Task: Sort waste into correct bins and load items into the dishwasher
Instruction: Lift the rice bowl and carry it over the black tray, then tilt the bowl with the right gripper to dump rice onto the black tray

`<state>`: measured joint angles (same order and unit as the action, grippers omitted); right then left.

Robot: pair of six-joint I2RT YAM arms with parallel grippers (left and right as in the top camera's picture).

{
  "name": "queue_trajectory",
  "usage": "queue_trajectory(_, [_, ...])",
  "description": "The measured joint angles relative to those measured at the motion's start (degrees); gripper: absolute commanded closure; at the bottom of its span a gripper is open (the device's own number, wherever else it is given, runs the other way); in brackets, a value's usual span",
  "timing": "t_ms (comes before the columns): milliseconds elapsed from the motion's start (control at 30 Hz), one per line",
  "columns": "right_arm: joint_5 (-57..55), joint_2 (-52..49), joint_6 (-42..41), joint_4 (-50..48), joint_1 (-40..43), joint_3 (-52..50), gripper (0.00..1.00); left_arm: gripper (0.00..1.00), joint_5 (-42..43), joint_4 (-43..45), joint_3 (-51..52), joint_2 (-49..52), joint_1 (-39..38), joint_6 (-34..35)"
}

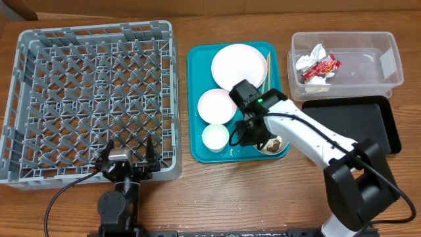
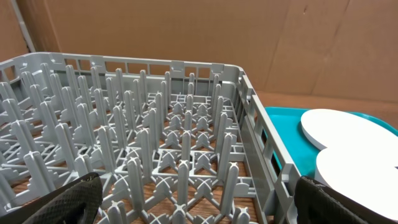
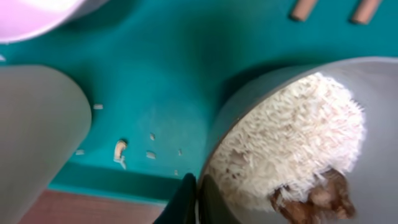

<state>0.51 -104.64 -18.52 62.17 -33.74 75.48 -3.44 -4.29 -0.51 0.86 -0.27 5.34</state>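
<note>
The bowl (image 3: pixel 373 155) of white rice (image 3: pixel 280 137) and a brown lump (image 3: pixel 317 199) sits at the teal tray's (image 1: pixel 196 99) 5 o'clock corner, with loose grains (image 3: pixel 151 154) at its 9 o'clock. The right gripper (image 1: pixel 253 135) hangs over the rim, one fingertip (image 3: pixel 185 200) just outside it; it grips the rim. The left gripper (image 1: pixel 128 157), spread wide, hovers at the rack's (image 1: pixel 92 92) 6 o'clock edge.

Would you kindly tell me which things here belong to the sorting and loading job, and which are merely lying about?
Job: dish rack, large plate, small plate, small cup, bowl, rice, brown lump, chopsticks, wrapper, clear tub, black tray.
Lying about: teal tray (only a carrier), cardboard backdrop.
</note>
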Motion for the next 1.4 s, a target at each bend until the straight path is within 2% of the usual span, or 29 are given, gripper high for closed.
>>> queue_trajectory(367, [0.6,0.0,-0.8,15.1,0.0,16.7,0.96,0.0,0.0,0.0,0.0,0.0,0.0,0.0])
queue_trajectory(700, [0.7,0.3,-0.8,20.4,3.8,20.4,0.96,0.0,0.0,0.0,0.0,0.0,0.0,0.0])
queue_trajectory(1000, [1.4,7.8,2.2,22.4,13.1,20.4,0.96,0.0,0.0,0.0,0.0,0.0,0.0,0.0])
queue_trajectory(1400, [12.7,9.9,14.2,23.3,32.5,20.4,0.96,0.0,0.0,0.0,0.0,0.0,0.0,0.0])
